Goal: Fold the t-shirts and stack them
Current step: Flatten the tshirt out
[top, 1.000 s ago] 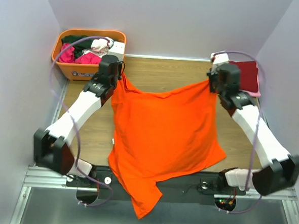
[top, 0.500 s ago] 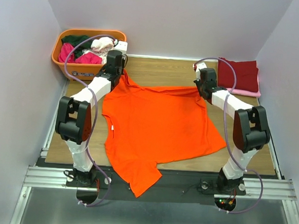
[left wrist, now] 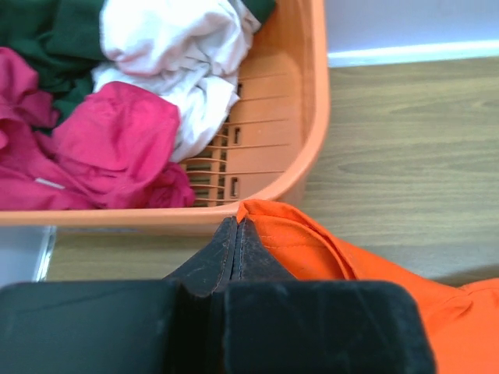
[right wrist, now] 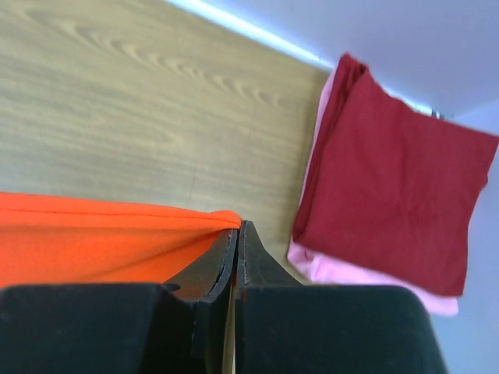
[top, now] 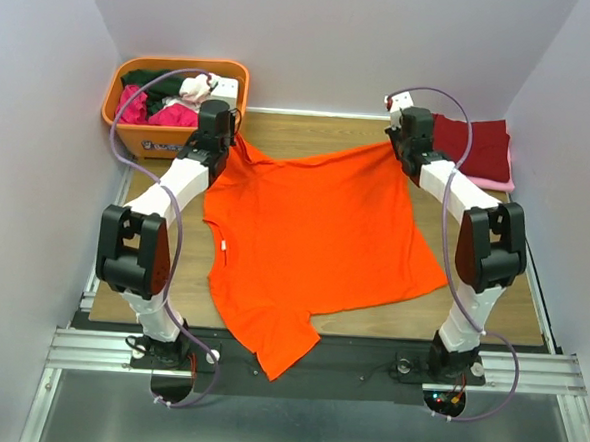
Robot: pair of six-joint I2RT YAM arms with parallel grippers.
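The big orange t-shirt (top: 314,242) lies spread out on the wooden bench (top: 310,132). It covers most of the middle. One part of it hangs down over the near edge of the bench, between the two arms' bases.

The left arm (top: 172,188) reaches to the far left corner of the orange t-shirt. The left jaws are pressed tight together with a pinch of orange cloth between them. They are just beside the orange tub (top: 179,62), which sits at the far left corner. In the tub there is a heap of loose shirts: a magenta shirt (left wrist: 109,148), a whitish shirt (left wrist: 179,47) and a dark green shirt (left wrist: 47,39).

The right arm (top: 447,190) reaches to the far right corner of the orange t-shirt. The right jaws are squeezed shut on the edge of the cloth there. The far edge of the orange t-shirt runs from one arm to the other.

Just beside the right jaws, at the far right of the bench, a dark red shirt (right wrist: 390,179) lies folded flat. It rests on top of a folded pink shirt (right wrist: 343,273), which peeps out at the side.
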